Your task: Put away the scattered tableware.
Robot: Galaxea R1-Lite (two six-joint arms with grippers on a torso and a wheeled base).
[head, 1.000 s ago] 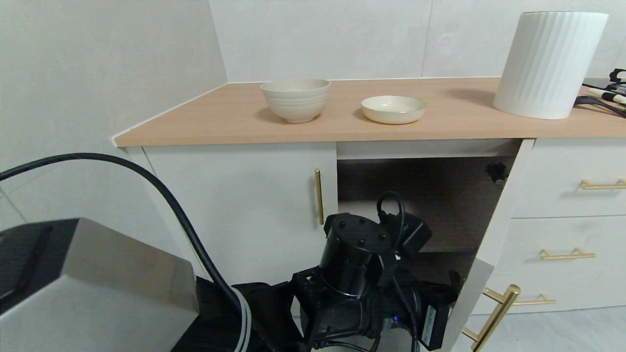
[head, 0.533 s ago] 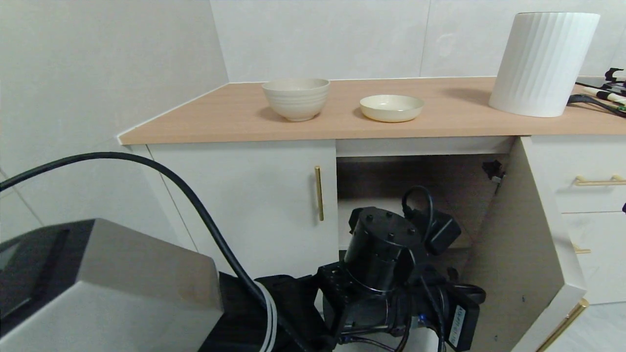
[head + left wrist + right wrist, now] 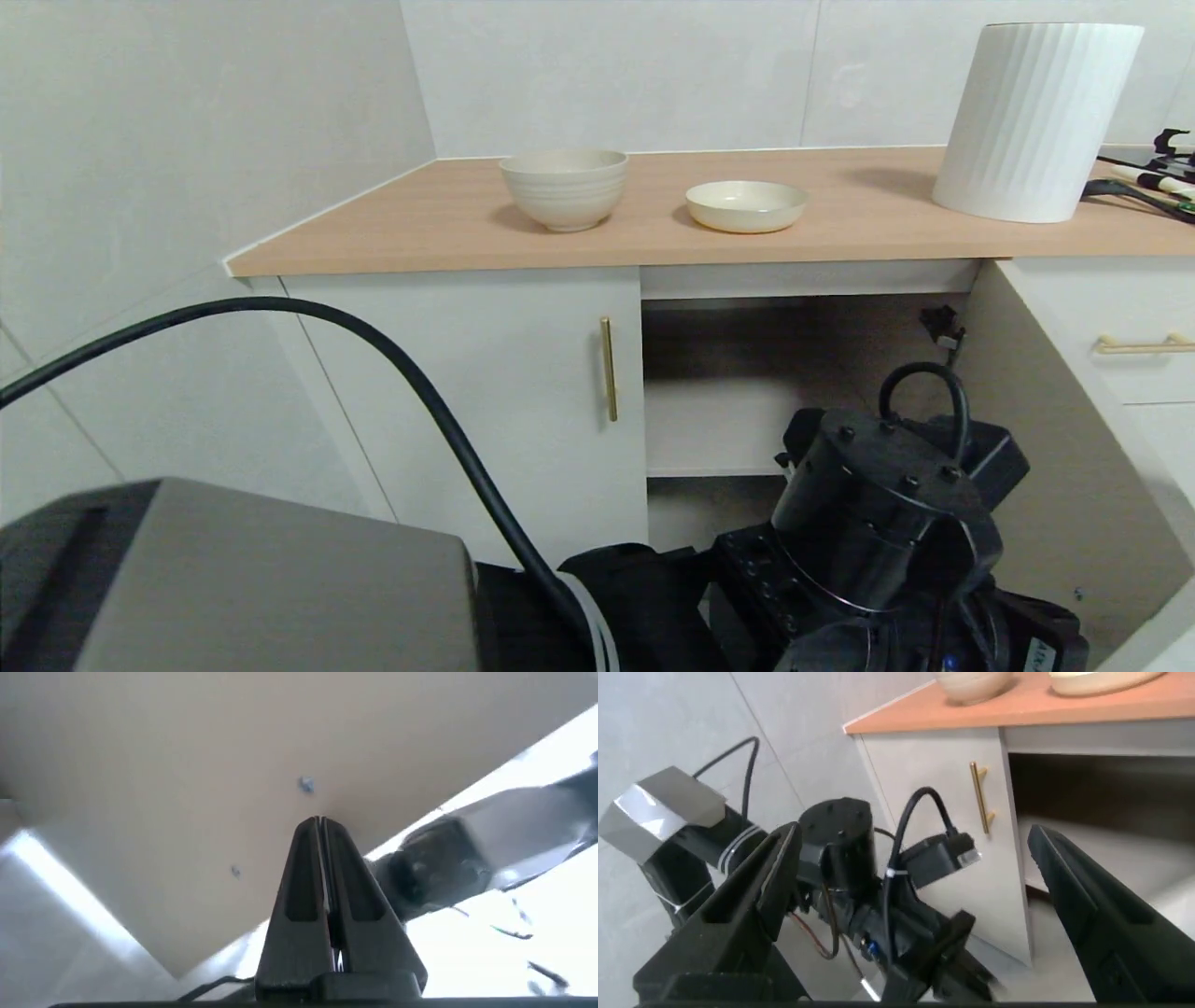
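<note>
A beige ribbed bowl and a shallow cream dish stand apart on the wooden counter; in the right wrist view I see the bowl and dish too. Below them the right cabinet door stands swung open, showing a bare shelf. My left arm is low in front of that opening. My left gripper is shut, its tip close to the door's inner panel. My right gripper is open, held back from the cabinet and facing the left arm.
A tall white ribbed cylinder stands at the counter's right, with cables beyond it. The left cabinet door is closed, with a gold handle. Drawers with gold handles lie right of the open door. A wall closes the left side.
The cabinet door has swung much wider open to the right. My left arm has moved right and closer to the camera along with it. The tableware has stayed put.
</note>
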